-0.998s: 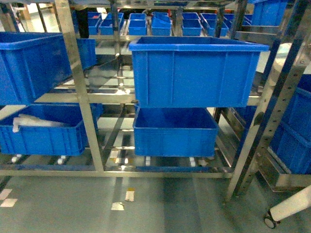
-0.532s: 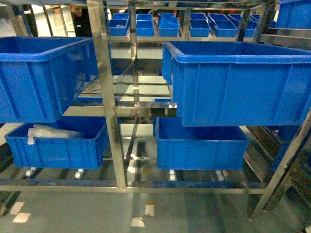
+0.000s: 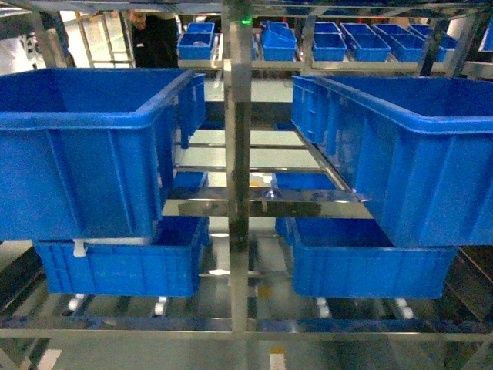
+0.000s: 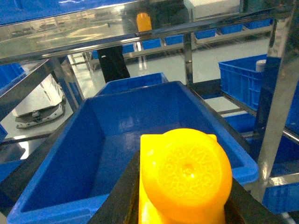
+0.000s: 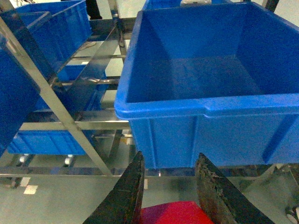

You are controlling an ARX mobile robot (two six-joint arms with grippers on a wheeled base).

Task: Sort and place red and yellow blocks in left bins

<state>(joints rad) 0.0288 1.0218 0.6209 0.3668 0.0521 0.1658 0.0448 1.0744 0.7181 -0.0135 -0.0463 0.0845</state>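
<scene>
In the left wrist view a yellow block (image 4: 185, 174) with a round stud facing the camera fills the space between my left gripper's (image 4: 184, 189) dark fingers (image 4: 122, 192); the gripper is shut on it. It hangs above the near end of a deep blue bin (image 4: 135, 108) with nothing in it. In the right wrist view my right gripper (image 5: 170, 158) is shut on a red block (image 5: 174, 213) low between its fingers (image 5: 133, 186), in front of and below the rim of another blue bin (image 5: 187, 106). Neither gripper shows in the head view.
A steel rack post (image 3: 239, 154) stands in the middle of the head view, between a large upper bin on the left (image 3: 85, 154) and one on the right (image 3: 408, 162). Lower bins (image 3: 123, 266) (image 3: 370, 266) sit beneath. Several small bins (image 3: 277, 42) line a far shelf.
The head view has closed in on the rack and swung: the post slid from left to centre, and both upper bins now loom larger at the sides.
</scene>
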